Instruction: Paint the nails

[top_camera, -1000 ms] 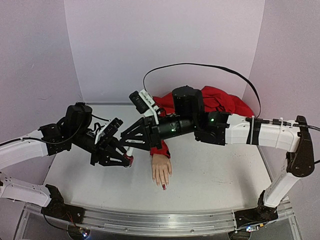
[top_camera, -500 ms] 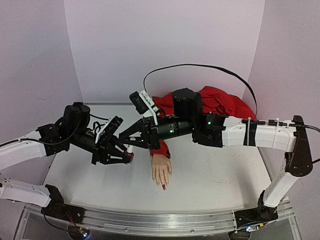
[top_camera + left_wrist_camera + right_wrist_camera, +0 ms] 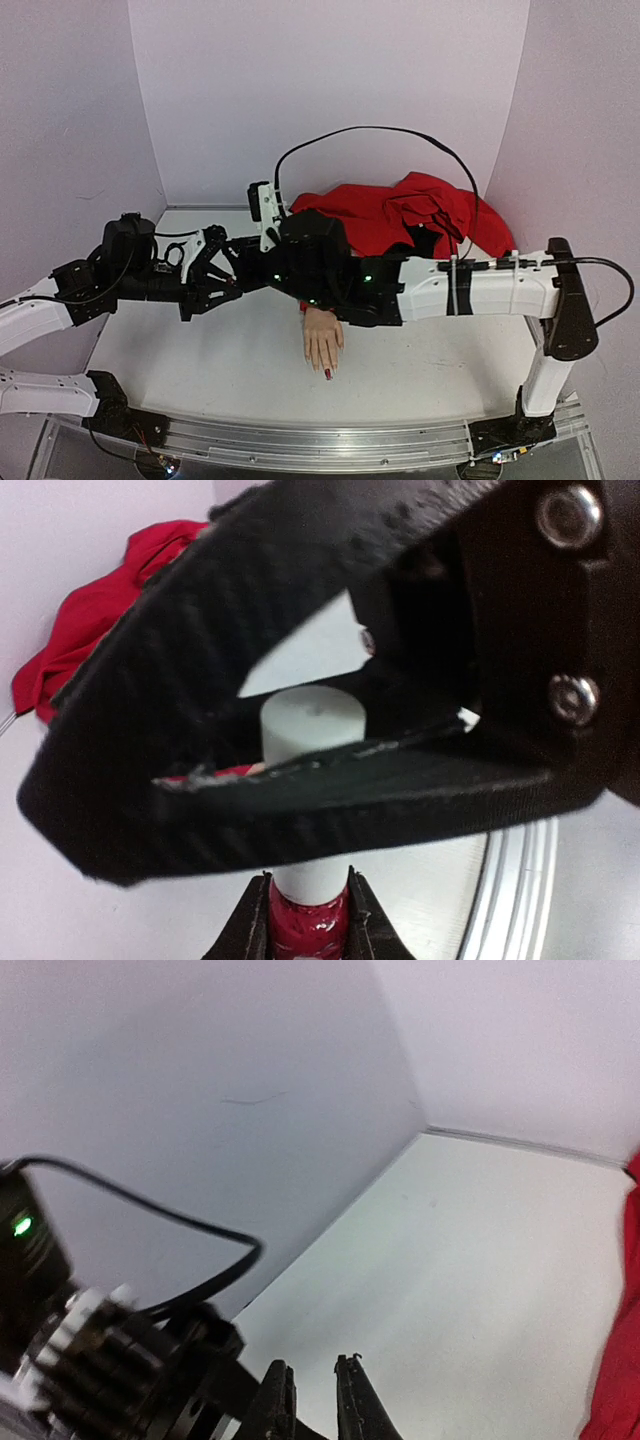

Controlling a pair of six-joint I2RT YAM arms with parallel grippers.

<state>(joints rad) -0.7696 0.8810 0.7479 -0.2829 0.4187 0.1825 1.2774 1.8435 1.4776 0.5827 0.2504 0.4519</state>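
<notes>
At the left, the left fingers (image 3: 252, 935) clamp the dark-red polish bottle (image 3: 308, 938), and the right fingers (image 3: 278, 1405), nearly together, seem to pinch its white cap (image 3: 312, 718). This looks like the uncapping step, and next comes a twist and a straight lift. The nails (image 3: 327, 374) sit on the mannequin hand (image 3: 323, 340) mid-counter, one of them dark red, with the red sleeve (image 3: 400, 215) behind. The counter (image 3: 440, 350) is pale and the walls (image 3: 330, 90) lilac.
</notes>
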